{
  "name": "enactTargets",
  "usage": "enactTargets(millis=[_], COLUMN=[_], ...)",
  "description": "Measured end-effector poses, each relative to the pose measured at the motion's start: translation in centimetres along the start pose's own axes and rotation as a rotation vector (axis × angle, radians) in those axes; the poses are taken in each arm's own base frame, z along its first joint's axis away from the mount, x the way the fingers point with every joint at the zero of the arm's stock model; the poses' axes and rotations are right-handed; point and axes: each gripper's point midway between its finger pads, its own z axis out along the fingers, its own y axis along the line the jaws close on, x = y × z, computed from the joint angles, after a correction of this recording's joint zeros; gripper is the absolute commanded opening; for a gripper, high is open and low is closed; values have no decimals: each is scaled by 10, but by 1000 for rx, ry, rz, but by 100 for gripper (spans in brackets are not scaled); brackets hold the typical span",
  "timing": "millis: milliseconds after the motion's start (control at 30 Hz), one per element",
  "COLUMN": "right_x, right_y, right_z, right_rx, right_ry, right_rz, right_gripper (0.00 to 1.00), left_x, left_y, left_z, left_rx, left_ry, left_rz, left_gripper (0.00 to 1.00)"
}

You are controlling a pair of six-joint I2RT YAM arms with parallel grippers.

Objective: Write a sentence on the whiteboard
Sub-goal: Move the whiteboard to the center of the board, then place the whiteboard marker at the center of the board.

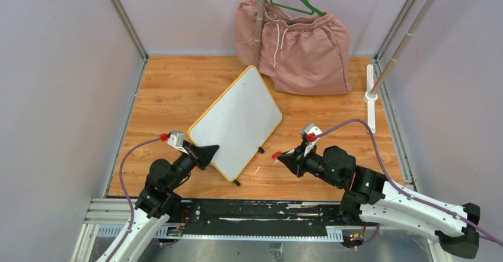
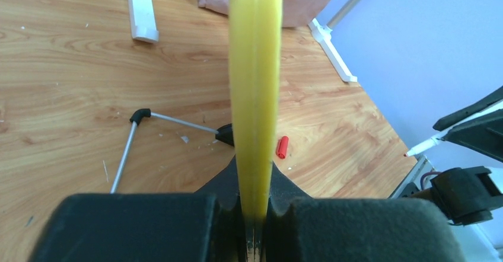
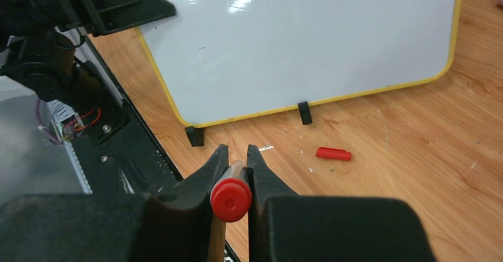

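- The left pincer (image 1: 204, 153) is clamped tight on the yellow rim of the whiteboard (image 1: 237, 118), at its near left edge.
- The whiteboard stretches away to the right of that pincer, its black feet on the tabletop (image 1: 172, 90) and its face plain white.
- A red cap (image 3: 333, 153) lies just ahead of the right pincer (image 3: 237, 155), near the board's feet.
- The right pincer stands narrow, gripping a marker (image 3: 231, 199) apart from the board.

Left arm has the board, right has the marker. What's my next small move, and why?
Probably ease the right gripper forward until the marker touches the whiteboard. The face is blank, the red cap lies off on the table, the left gripper is clamped on the board's yellow rim, and the marker's tip hangs short of the surface.
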Motion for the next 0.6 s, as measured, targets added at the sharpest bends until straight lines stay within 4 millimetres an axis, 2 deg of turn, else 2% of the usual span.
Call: enactTargets(millis=[333,600], right_x=[7,21], right_y=[-22,-24], right_z=[8,18], right_rx=[115,128], right_ry=[12,45], right_rz=[2,0], right_gripper=[0,0], left_x=[-3,-7], left_y=[0,2], left_z=[4,-5], left_rx=[8,-55], left_ry=[-42,10], left_rz=[28,29], left_gripper=[0,0])
